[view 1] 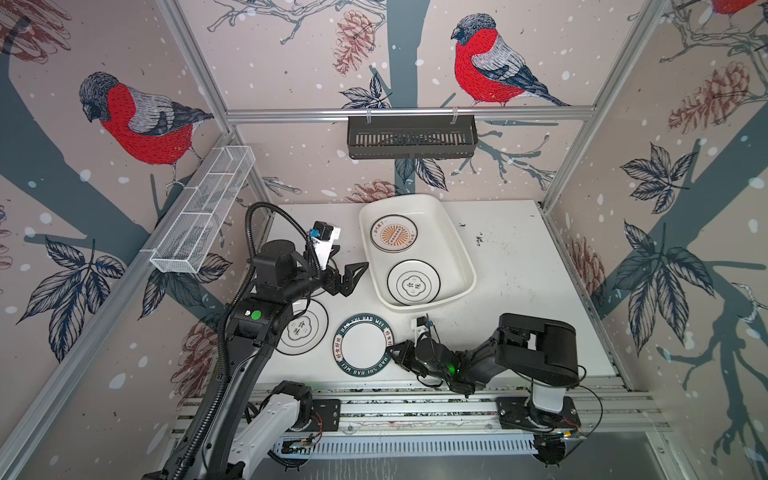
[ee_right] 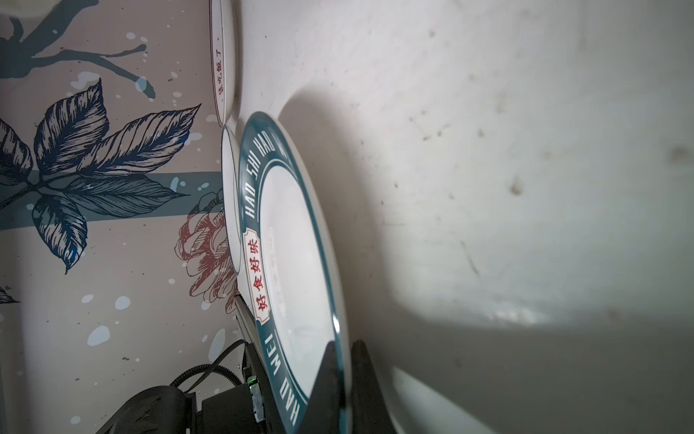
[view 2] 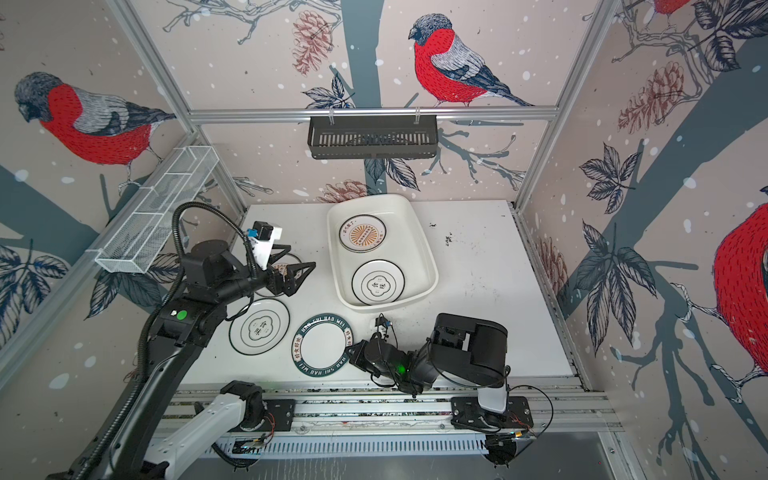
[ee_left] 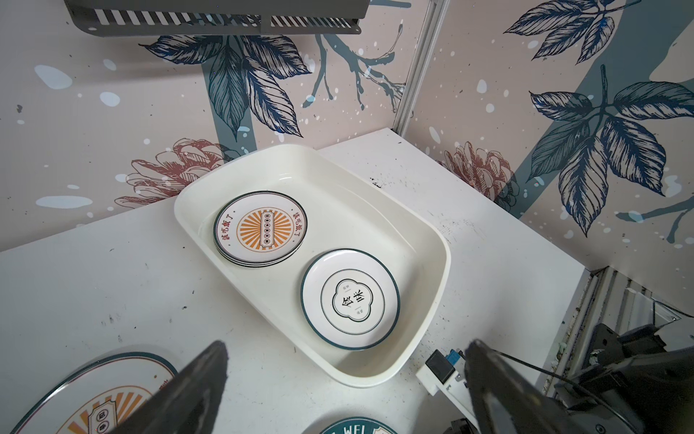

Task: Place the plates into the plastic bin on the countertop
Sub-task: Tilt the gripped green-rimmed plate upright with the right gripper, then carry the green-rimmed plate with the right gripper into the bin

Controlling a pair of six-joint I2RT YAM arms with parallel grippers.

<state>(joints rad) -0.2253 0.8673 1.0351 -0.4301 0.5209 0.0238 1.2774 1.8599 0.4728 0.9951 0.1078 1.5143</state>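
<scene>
The cream plastic bin (view 1: 457,245) (ee_left: 432,233) sits at the back of the countertop (view 1: 519,291). It holds a small stack of sunburst plates (view 1: 393,233) (ee_left: 261,229) and an emblem plate (view 1: 414,282) (ee_left: 351,298). In front lie another emblem plate (view 1: 303,328) and a green lettered-rim plate (view 1: 360,347) (ee_right: 293,263). My right gripper (view 1: 395,353) (ee_right: 343,347) is shut on that plate's right rim. My left gripper (view 1: 353,278) (ee_left: 347,345) hangs open and empty left of the bin, above a sunburst plate (view 2: 282,270) (ee_left: 97,394).
A black slotted rack (view 1: 411,137) hangs on the back rail. A white wire-mesh basket (view 1: 203,216) is fixed along the left wall. Aluminium rails (view 1: 415,407) edge the front. Dark specks (view 1: 480,239) dot the countertop right of the bin.
</scene>
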